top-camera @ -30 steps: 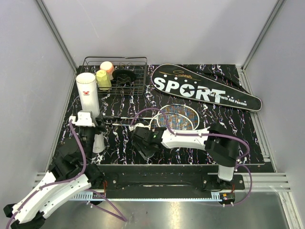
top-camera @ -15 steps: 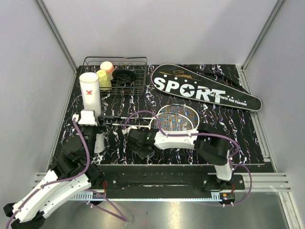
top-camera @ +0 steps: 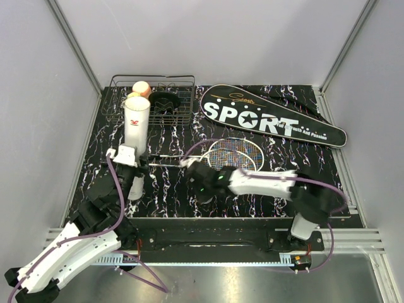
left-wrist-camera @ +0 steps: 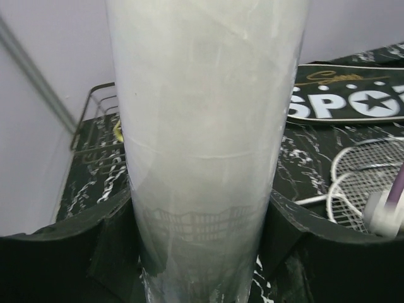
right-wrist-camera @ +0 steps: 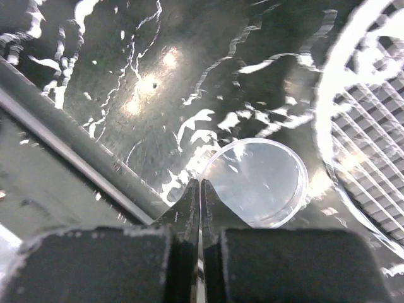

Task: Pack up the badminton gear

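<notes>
white tube (top-camera: 136, 120) stands upright near the table's (top-camera: 164, 189) front left corner, well in front of the wire basket (top-camera: 170, 78), clamped low down by the left gripper (top-camera: 130, 156), fingers spread around it. right gripper (right-wrist-camera: 200, 189) is near the front edge's middle, fingers pressed together, tips at the rim of a clear round lid (right-wrist-camera: 259, 183) lying beside the rackets (top-camera: 233, 154); whether they nip it i cannot tell. black "sport" bag (top-camera: 271, 117) lies along the back edge.

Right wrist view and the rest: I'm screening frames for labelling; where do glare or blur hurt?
Right wrist view: glare spots on the glossy table, the right tool soft near the lens, the clear lid sharp. Left wrist view: the white tube fills the frame, soft and washed out; the bag behind is readable. Top external view: even light, no strong glare.
</notes>
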Available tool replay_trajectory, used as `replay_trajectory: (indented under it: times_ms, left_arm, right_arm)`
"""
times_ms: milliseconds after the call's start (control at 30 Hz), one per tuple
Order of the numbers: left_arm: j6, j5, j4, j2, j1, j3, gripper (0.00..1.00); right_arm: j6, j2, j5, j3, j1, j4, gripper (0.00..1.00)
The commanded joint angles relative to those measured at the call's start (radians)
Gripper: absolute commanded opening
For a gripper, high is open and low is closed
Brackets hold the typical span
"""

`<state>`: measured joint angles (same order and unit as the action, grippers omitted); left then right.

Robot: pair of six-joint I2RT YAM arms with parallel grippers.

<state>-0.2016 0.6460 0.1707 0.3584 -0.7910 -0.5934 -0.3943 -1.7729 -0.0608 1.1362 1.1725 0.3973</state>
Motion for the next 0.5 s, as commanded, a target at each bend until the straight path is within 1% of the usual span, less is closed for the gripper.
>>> replay_trajectory:
  times_ms: [0, 33, 67, 100, 133, 167, 200, 233, 267, 333, 367, 467]
  left_arm:
    - [0.007, -0.228, -0.068, 0.020, 0.006, -0.003, 0.06]
    - [0.010, -0.261, -0.065, 0.040, 0.006, -0.005, 0.06]
    - [0.010, -0.331, -0.059, 0.051, 0.006, -0.008, 0.06]
    - [0.011, -0.365, -0.053, 0.065, 0.006, -0.009, 0.06]
    - [0.013, -0.400, -0.050, 0.097, 0.006, -0.017, 0.06]
    - [0.014, -0.477, -0.042, 0.117, 0.006, -0.023, 0.06]
    - [0.013, -0.518, -0.024, 0.135, 0.006, -0.040, 0.06]
    - [0.017, -0.563, -0.011, 0.175, 0.006, -0.048, 0.06]
    - [0.021, -0.645, -0.004, 0.194, 0.006, -0.054, 0.06]
    - [0.027, -0.753, 0.013, 0.233, 0.006, -0.068, 0.07]
    - [0.028, -0.822, 0.016, 0.243, 0.006, -0.071, 0.07]
    - [0.034, -0.874, 0.016, 0.248, 0.006, -0.072, 0.08]
  right_arm:
    - [-0.055, 0.365, 0.179, -0.107, -0.204, -0.098, 0.00]
    - [-0.055, 0.419, 0.203, -0.143, -0.242, -0.098, 0.00]
    - [-0.054, 0.472, 0.251, -0.157, -0.319, -0.095, 0.00]
    - [-0.052, 0.574, 0.268, -0.167, -0.358, -0.083, 0.00]
    - [-0.049, 0.623, 0.289, -0.170, -0.391, -0.059, 0.00]
    - [-0.046, 0.671, 0.343, -0.165, -0.433, -0.046, 0.00]
    - [-0.038, 0.749, 0.372, -0.155, -0.494, -0.032, 0.00]
    - [-0.034, 0.779, 0.403, -0.121, -0.523, -0.003, 0.00]
    - [-0.029, 0.817, 0.459, -0.096, -0.543, 0.012, 0.00]
    - [-0.012, 0.831, 0.515, -0.022, -0.579, 0.058, 0.00]
    - [-0.006, 0.823, 0.573, 0.006, -0.582, 0.073, 0.00]
    - [0.011, 0.790, 0.645, 0.111, -0.582, 0.142, 0.00]
